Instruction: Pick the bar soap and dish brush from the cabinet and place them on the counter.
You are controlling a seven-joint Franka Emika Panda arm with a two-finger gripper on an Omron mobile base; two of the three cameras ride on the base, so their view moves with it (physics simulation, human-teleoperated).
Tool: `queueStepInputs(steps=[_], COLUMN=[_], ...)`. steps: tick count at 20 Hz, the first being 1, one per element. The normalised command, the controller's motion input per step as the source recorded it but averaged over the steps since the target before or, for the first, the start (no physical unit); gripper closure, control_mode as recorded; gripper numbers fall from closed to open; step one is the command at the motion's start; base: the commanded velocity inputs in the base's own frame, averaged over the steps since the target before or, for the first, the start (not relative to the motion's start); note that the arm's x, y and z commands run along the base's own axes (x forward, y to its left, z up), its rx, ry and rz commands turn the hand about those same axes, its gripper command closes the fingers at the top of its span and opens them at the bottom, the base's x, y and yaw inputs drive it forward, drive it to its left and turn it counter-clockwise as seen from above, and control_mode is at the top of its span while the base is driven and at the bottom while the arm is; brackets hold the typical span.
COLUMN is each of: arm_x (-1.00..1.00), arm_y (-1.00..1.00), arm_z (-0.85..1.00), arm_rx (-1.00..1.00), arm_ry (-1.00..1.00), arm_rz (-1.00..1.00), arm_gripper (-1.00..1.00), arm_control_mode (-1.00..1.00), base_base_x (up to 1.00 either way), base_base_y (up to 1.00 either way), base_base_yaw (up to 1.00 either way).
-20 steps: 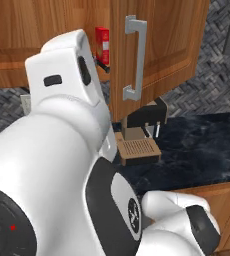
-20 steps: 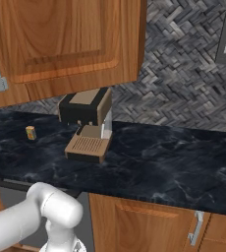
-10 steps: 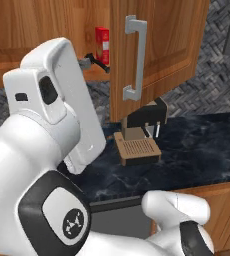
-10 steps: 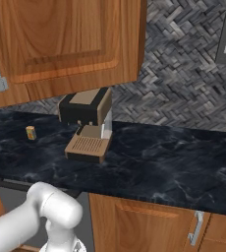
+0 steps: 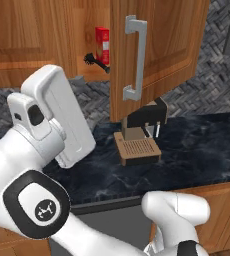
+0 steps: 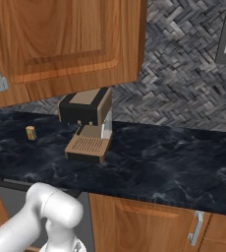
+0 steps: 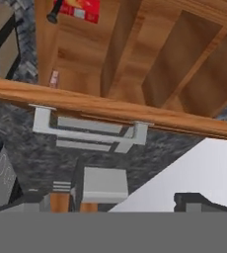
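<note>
The brown wood cabinet [image 5: 82, 35] hangs open, its door [image 5: 157, 50] swung out with a grey bar handle [image 5: 137, 57]. On its shelf lies the black dish brush [image 5: 94, 61], also the dish brush [image 7: 54, 12] in the hand view, beside a tall red box [image 5: 102, 45]. A small pinkish sliver, the bar soap [image 7: 54, 78], lies flat on the shelf just beyond the door's edge. My gripper [image 7: 115, 200] is open and holds nothing; it sits below the door's edge and handle [image 7: 86, 131], well short of the shelf. The black marbled counter [image 5: 197, 145] runs below.
A brown and black coffee machine [image 5: 142, 130] stands on the counter under the open door. A tiny orange-yellow block [image 6: 31, 133] sits on the counter [image 6: 159, 162] to its left. My white arm [image 5: 52, 125] fills the lower left of the left base view.
In the left base view my arm's upper links have swung down and leftward, uncovering the dish brush. The right base view is unchanged except for my arm at the lower left, which has moved.
</note>
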Motion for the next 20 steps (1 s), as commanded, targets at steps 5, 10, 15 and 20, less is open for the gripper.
queueStepInputs(steps=[5,10,15,20], arm_x=[0.44,0.08,0.00,0.00], arm_y=[0.16,0.21,0.25,0.20], arm_z=[0.00,0.00,0.00,-0.02], arm_rx=[0.00,0.00,0.04,0.10], arm_ry=[-0.12,-0.19,-0.16,-0.11], arm_rz=[-0.17,-0.15,-0.11,-0.11], arm_gripper=[-1.00,-1.00,-1.00,-1.00], arm_control_mode=[-1.00,-1.00,-1.00,-1.00], base_base_x=[0.00,0.00,0.00,0.00], base_base_y=[0.00,0.00,0.00,0.00], base_base_yaw=[0.00,0.00,0.00,0.00])
